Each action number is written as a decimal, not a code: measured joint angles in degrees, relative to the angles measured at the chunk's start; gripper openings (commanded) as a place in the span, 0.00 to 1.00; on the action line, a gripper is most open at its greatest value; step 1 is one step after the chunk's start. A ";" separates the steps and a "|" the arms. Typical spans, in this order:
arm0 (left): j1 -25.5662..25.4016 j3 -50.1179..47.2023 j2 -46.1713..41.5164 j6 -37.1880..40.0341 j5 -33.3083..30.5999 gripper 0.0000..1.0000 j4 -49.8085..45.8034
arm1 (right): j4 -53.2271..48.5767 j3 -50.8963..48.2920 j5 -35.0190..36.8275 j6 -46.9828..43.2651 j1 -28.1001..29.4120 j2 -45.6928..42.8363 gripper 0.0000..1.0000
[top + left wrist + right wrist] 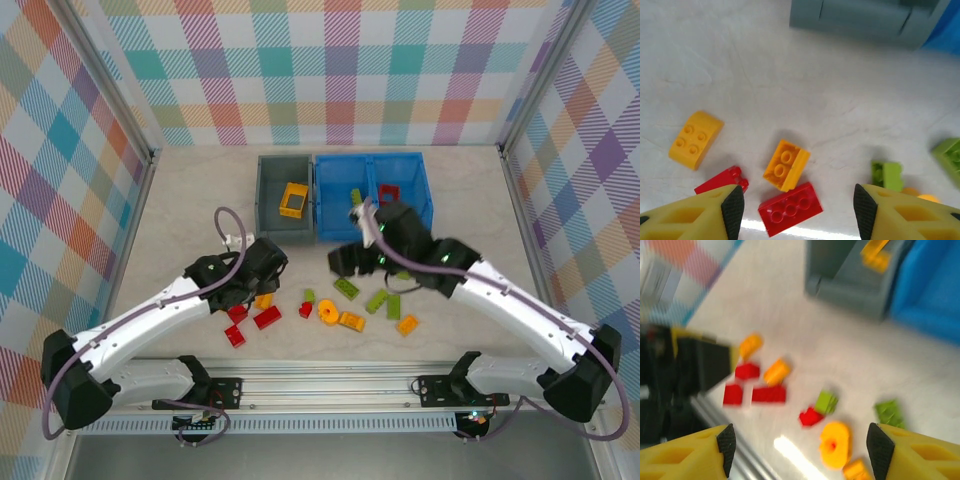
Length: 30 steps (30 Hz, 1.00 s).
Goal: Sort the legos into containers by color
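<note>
Loose legos lie along the table's near middle: red bricks (267, 318), orange ones (263, 300), lime green ones (378, 300) and a round yellow piece (328, 312). My left gripper (258, 285) hangs open over the left cluster, with a red brick (791, 208) and an orange brick (786, 165) below its fingers (733, 209). My right gripper (342, 262) is open above the middle, over the round yellow piece (835, 444), and holds nothing. The dark grey bin (270, 205) holds a yellow brick (293, 199). The blue bin (372, 162) holds a green brick (355, 195) and a red frame (389, 190).
The two bins stand side by side at the back centre, and the grey bin's wall (865, 20) is ahead of my left gripper. Checked walls enclose the table on three sides. A metal rail (330, 375) runs along the near edge. The right wrist view is motion-blurred.
</note>
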 measured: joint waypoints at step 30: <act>9.46 -5.55 22.32 13.70 13.00 0.48 11.74 | 7.91 -12.13 9.79 10.25 23.28 -6.01 0.80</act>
